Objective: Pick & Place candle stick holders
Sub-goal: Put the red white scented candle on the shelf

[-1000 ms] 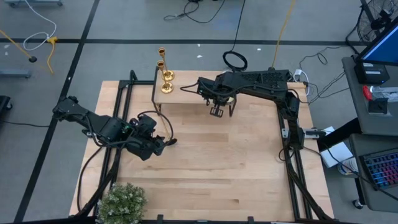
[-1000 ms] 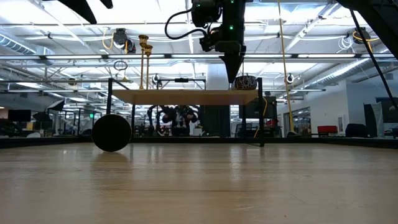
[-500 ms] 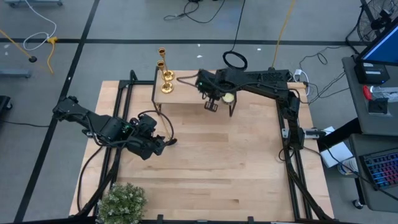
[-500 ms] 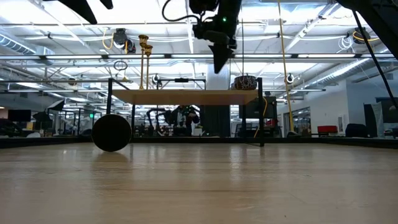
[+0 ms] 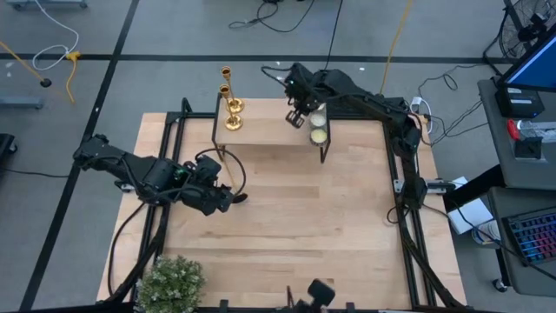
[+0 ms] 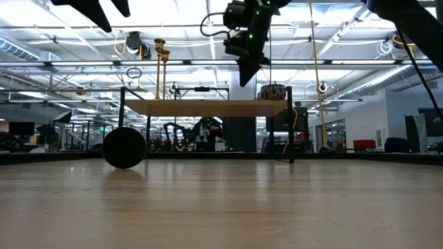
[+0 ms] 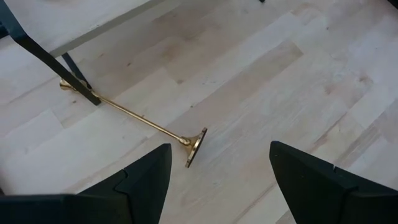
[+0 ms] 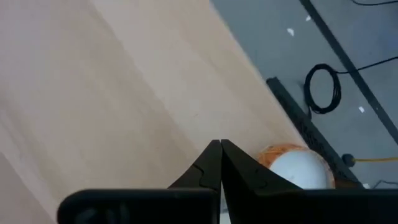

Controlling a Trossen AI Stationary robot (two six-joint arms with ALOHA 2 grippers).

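Wood table (image 5: 347,235) on grey floor, small raised shelf (image 5: 269,132) upper centre. Two candle stick holders (image 5: 231,111) stand at the shelf's left end; third candle stick holder (image 7: 134,116) lies on the table by its leg. Left gripper (image 5: 228,198) open, empty. Right gripper (image 5: 297,116) shut, empty, has moved from lower on the shelf to upper centre beside a candle (image 5: 319,135).

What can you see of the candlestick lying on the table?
The fallen candlestick is a thin, shiny gold metal rod with a round flared base at one end. It lies flat on the light wood table, apart from the two standing on the shelf. Its top end sits at the shelf's dark leg, which partly hides it. The open left gripper hovers high above the base, not touching it.
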